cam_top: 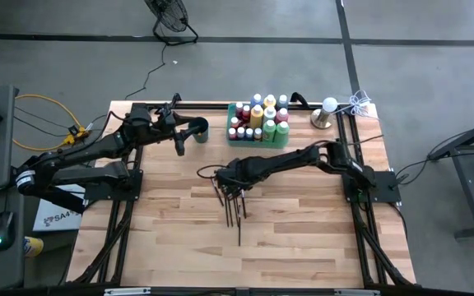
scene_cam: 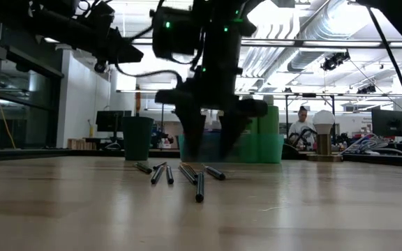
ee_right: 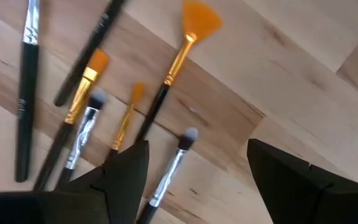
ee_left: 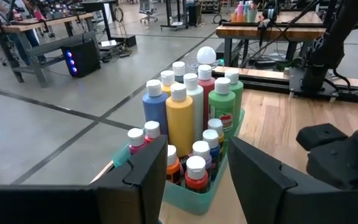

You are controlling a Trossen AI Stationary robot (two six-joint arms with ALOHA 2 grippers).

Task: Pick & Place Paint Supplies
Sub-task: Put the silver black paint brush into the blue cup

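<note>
Several thin dark-handled paintbrushes (cam_top: 233, 204) lie flat on the wooden table near its middle, some with orange bristles (ee_right: 197, 18), some grey-tipped. My right gripper (cam_top: 225, 182) points down just above their bristle ends, open; a grey-tipped brush (ee_right: 169, 171) lies below the gap between its fingers (ee_right: 197, 168), which stand a little above the brushes (scene_cam: 199, 183). Many paint bottles (cam_top: 262, 115) stand upright in the green tray (cam_top: 235, 136) at the far side. My left gripper (cam_top: 179, 138) hovers level beside the dark cup (cam_top: 197, 129), open and holding nothing, facing the bottles (ee_left: 185, 118).
A white ball-topped stand (cam_top: 327, 111) sits at the far right corner, with a coil of white cord (cam_top: 359, 103) beside it. Black frame rails (cam_top: 360, 222) run along the table's left and right edges. Bare wood lies toward the near edge. A person (scene_cam: 303, 123) sits far behind the table.
</note>
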